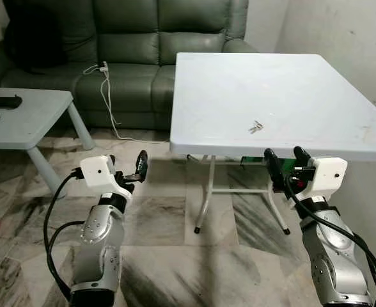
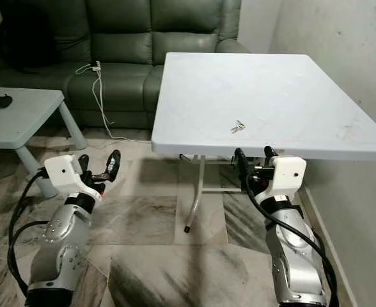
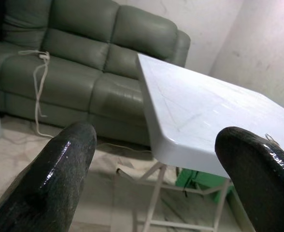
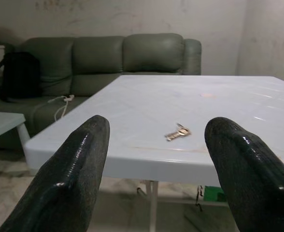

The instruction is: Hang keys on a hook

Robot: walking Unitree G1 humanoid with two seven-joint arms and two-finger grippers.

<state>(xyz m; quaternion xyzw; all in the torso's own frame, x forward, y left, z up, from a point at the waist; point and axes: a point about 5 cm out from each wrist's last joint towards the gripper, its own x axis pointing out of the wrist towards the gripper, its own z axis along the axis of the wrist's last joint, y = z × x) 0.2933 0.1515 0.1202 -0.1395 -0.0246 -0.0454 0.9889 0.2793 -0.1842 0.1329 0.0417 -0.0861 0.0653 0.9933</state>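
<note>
Landmark for this report: the white square plastic folding table.

Keys: a small bunch of silver metal keys lies flat on the tabletop, near the table's front edge and roughly midway along it, touching nothing else. It has not yet been picked up. No hook is visible, so where the keys must go cannot be stated.

Right gripper: two long black fingers spread apart and empty, held a little above and in front of the table's front edge. The right wrist view looks straight across the tabletop with the keys between the two fingertips; in my judgement the gripper is lined up this way to approach the keys.

Left gripper: fingers also parted, holding nothing, positioned off the table's front left corner and clear of it. It appears to be kept aside.

Surroundings: a dark green leather sofa stands behind the table, with a white cable draped over its seat. A low pale side table sits well to the left of the folding table.

Assessment: pick-up stage, grasp still to be made
</note>
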